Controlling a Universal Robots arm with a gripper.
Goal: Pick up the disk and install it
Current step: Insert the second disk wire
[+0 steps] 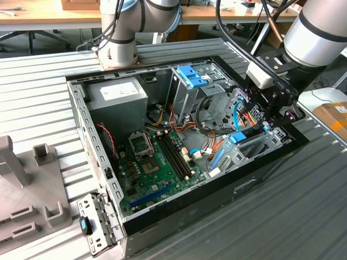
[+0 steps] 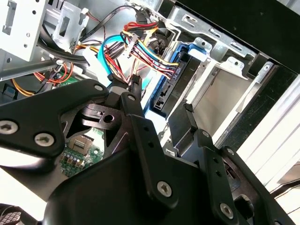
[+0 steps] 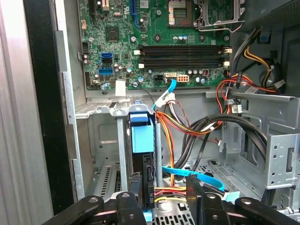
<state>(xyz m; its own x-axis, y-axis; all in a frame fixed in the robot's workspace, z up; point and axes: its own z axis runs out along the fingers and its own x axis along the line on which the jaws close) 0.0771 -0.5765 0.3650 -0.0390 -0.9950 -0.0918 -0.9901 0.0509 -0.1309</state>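
While the arm leans over the open computer case [image 1: 162,227], the scene reads as follows.

Disk: a flat black hard drive [image 3: 146,176] standing on edge in the grey metal drive bay [image 3: 105,136] at the case's front corner, on the exterior view's right; in the exterior view its blue rail end [image 1: 238,137] shows just below the gripper.
Disk looks: black body, bright blue plastic rail along the edge ending in a broad blue tab [image 3: 142,133]; in the second wrist view the black end face with its connector [image 2: 171,86] sits framed by the blue rail.
Gripper: black, two-fingered [image 3: 164,194], its fingers apart, one on either side of the disk's end; whether they press on it I cannot tell.
Cables: a bundle of red, yellow and black power wires [image 2: 150,49] and a light blue data cable [image 3: 190,172] run just beside the disk.
Motherboard: green [image 3: 159,42], lying beyond the bay on the case floor.
Cage: a tall grey one topped by a ribbed blue clip [image 1: 191,75], well apart from the disk.
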